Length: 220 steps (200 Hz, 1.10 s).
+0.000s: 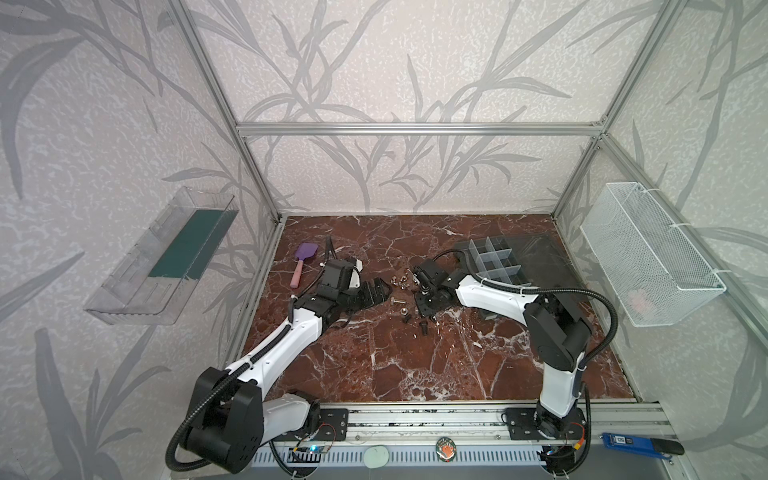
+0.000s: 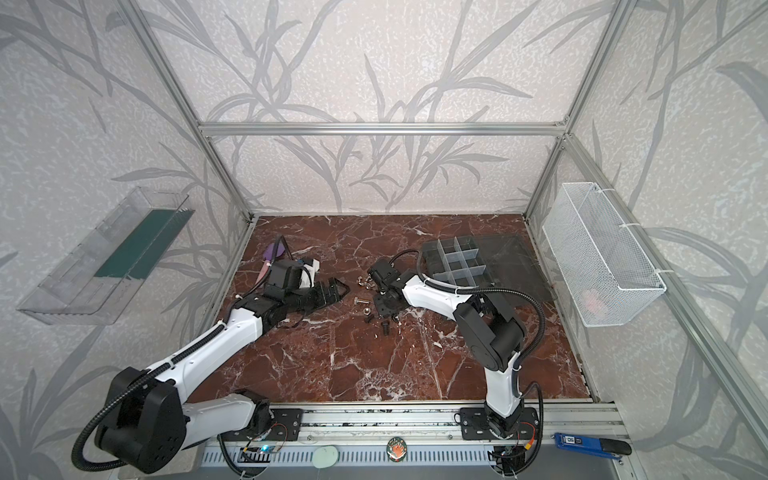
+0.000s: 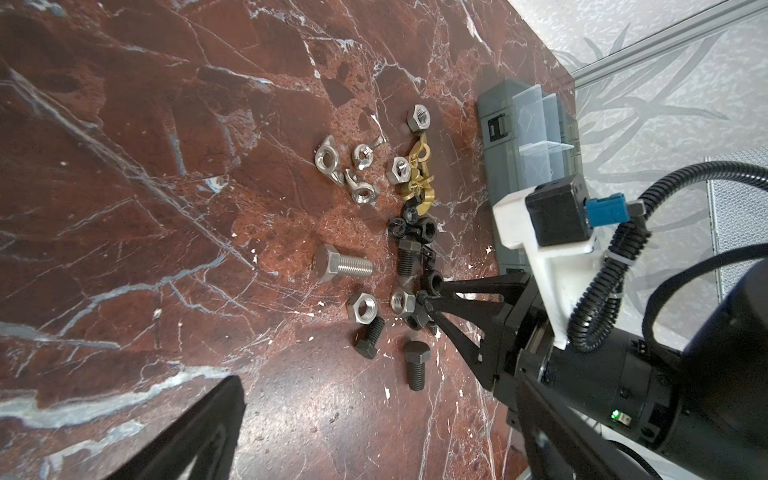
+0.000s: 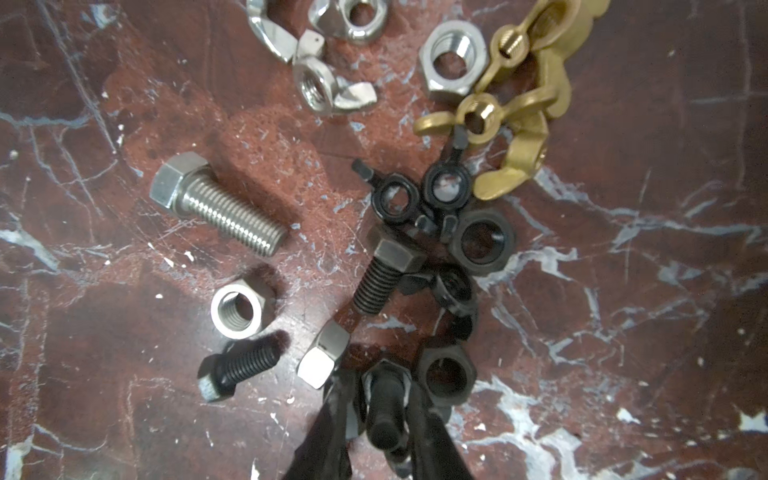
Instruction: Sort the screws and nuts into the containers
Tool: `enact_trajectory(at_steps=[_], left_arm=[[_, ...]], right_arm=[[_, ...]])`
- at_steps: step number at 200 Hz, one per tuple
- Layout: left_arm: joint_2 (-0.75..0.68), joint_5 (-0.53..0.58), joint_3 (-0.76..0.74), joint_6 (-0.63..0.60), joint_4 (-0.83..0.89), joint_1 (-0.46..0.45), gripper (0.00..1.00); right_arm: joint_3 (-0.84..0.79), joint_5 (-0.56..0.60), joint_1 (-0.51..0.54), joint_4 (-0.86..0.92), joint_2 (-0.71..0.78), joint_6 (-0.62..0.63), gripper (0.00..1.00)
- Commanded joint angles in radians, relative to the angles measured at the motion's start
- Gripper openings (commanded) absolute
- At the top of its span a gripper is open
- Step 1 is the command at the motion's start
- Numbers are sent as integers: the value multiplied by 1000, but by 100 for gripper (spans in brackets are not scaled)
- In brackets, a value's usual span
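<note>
Right fingers point(image 4: 328, 428) astride black screw point(image 4: 384, 399), nuts point(image 4: 446, 372) alongside.

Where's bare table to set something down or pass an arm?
Free: near half of the table, between the arm bases and the hardware pile; the far strip between purple brush and organizer box. Crowded: the pile, flanked by left gripper and right gripper closing on a black screw.

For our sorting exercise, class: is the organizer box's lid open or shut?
Open: the transparent lid lies folded back flat beside the organizer box, its dividers exposed.
</note>
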<state>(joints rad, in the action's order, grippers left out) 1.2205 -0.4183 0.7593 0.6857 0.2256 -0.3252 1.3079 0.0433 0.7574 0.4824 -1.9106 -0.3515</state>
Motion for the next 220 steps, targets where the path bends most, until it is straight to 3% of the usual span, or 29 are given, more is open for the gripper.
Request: enact_trajectory(at_steps=[1,114,142,220], left_arm=[[2,-11,6,14,-20,5,99],[9,-5,5,17,-21,5,99],[10,-7,7,18,-21,5,99],[-17,4,22,-14,-29,-14,99]], right_arm=[[-15,6,-14,24,-1,8,24],[-62,-30,-22,22,6,6,20],[-65,-36,-23,20,12,3,14],[-11,-43,-62,55,121,29,10]])
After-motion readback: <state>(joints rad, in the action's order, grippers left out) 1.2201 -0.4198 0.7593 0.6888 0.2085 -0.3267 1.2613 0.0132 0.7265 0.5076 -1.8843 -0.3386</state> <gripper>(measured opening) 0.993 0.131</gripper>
